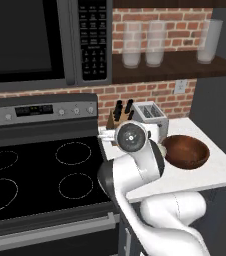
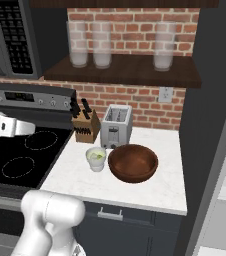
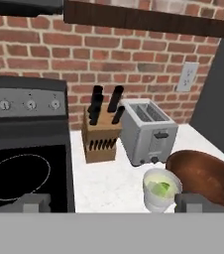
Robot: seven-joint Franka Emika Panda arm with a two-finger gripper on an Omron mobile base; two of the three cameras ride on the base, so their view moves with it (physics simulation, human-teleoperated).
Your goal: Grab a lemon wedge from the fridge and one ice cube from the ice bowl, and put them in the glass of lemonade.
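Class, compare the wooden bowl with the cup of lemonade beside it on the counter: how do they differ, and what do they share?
The ice bowl is wide, shallow and reddish-brown; the glass of lemonade is small, whitish and narrower. The bowl's inside looks dark and bare from the right base view, while the glass holds pale yellow-green liquid. Both stand upright on the white counter before the toaster.
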